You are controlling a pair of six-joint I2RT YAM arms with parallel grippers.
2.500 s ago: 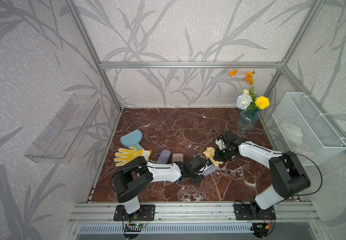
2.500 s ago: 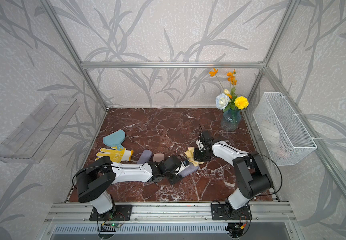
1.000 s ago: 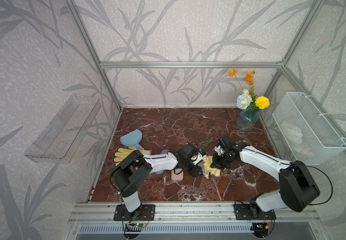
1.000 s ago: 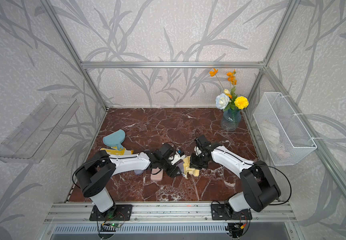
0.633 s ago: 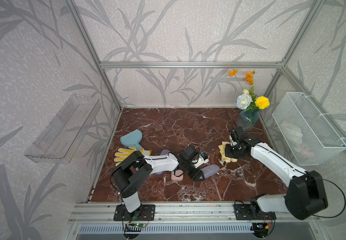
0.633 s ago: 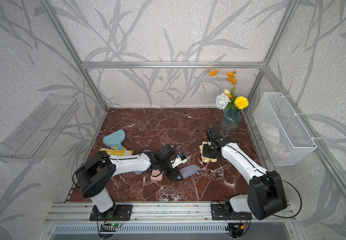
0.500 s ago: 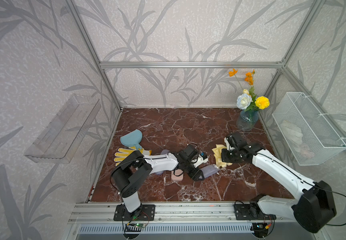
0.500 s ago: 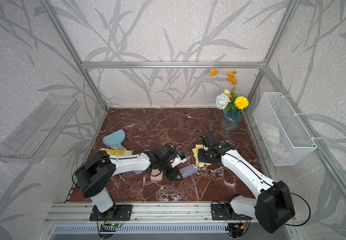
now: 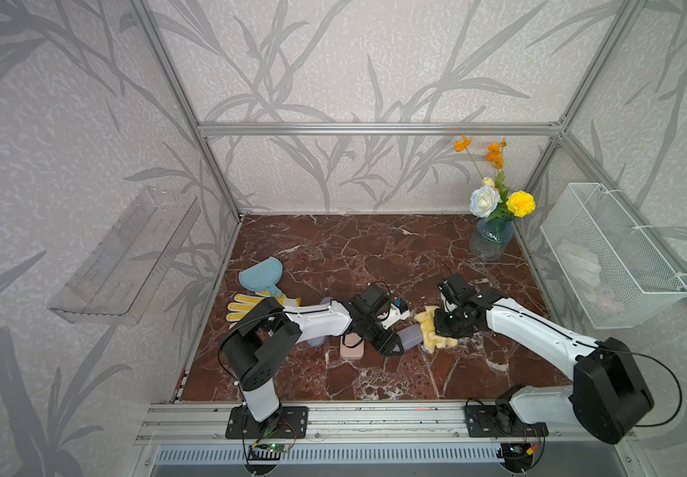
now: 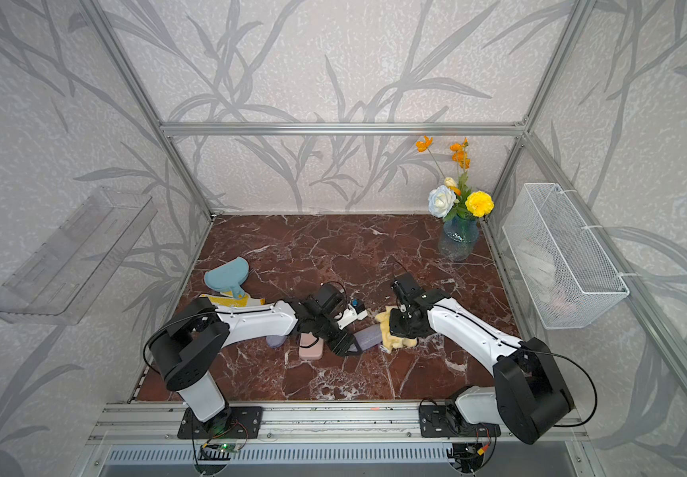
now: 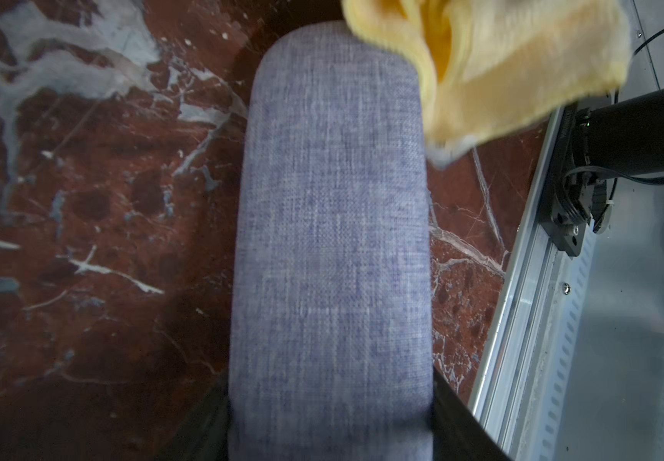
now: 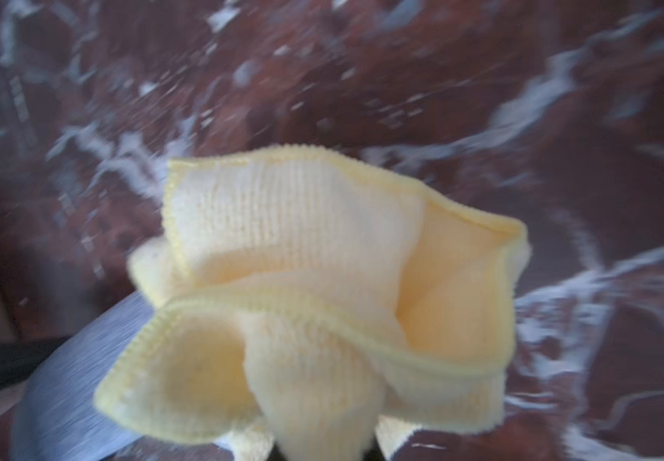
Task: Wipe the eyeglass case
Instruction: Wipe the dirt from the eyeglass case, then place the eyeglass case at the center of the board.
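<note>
Top view: right arm (image 9: 532,326) toward case (image 9: 412,335)

No writing, label, brand or number can be read anywhere (the eyeglass case (image 11: 330,239) and the yellow cloth (image 12: 302,299) show only plain woven fabric).

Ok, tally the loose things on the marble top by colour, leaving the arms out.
Yellow: 2, cloth and glove
Lavender-grey: 2, eyeglass case and half-hidden case
Pink: 1, pink case
Light blue: 1, dustpan
Blue glass: 1, vase
Total: 7
</note>
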